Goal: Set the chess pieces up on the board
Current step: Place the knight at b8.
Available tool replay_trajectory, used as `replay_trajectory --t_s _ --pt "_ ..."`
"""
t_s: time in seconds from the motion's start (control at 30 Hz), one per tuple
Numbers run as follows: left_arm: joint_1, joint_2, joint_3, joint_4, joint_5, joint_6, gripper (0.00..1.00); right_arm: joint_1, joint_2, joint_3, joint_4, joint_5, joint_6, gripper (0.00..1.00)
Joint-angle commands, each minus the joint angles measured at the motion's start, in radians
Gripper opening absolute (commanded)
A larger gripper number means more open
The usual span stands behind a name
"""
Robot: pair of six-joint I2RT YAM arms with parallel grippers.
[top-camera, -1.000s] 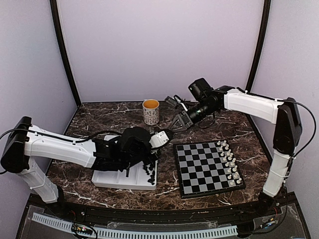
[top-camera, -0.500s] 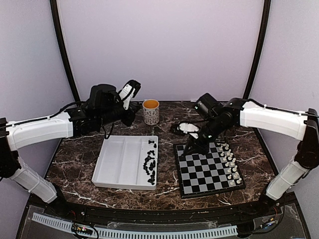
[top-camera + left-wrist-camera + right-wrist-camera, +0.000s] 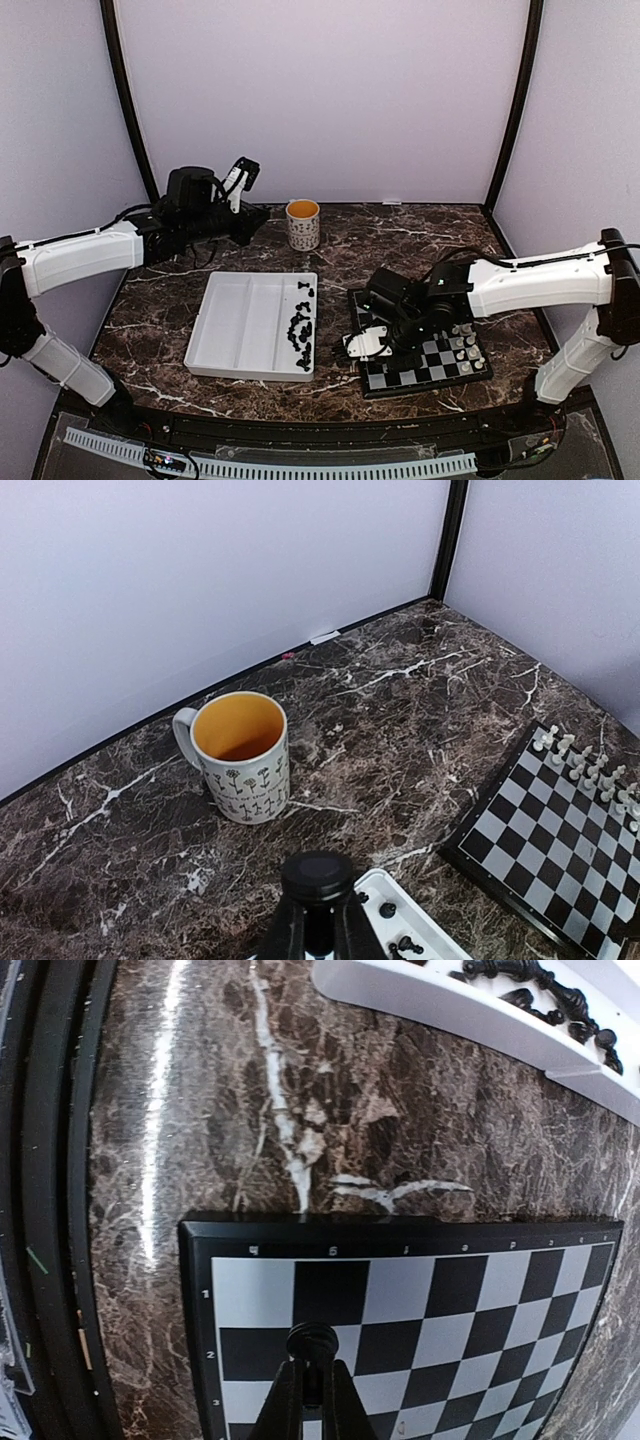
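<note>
Numerals (image 3: 197,1293) 1, 2 on board (image 3: 430,1290) rim

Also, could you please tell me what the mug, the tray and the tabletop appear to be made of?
Mug: likely glazed ceramic, glossy orange inside.
Tray: probably moulded white plastic, matte.
Tabletop: dark marble look with white veins, possibly laminate.

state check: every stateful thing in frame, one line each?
left gripper: jaws shut on left-held black piece, raised, left of mug
right gripper: jaws shut on right-held black piece, low over board's near-left corner
mug: upright, looks empty
tray: flat, only rightmost compartment filled
loose black pieces: heaped in tray
board: flat, no black pieces set
white pieces: upright, two rows along board's right edge
</note>
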Motion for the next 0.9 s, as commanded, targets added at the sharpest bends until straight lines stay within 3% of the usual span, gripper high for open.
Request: replay_trajectory --t_s 0.0,0.87 --pt "0.002 -0.075 -0.026 0.032 0.032 -0.013 0.00 0.005 0.031 0.004 0.085 0.069 -0.005 0.00" --pt "0.001 -0.050 -0.009 0.009 0.079 -0.001 0.00 -0.018 0.105 0.007 0.067 -0.017 0.026 0.02"
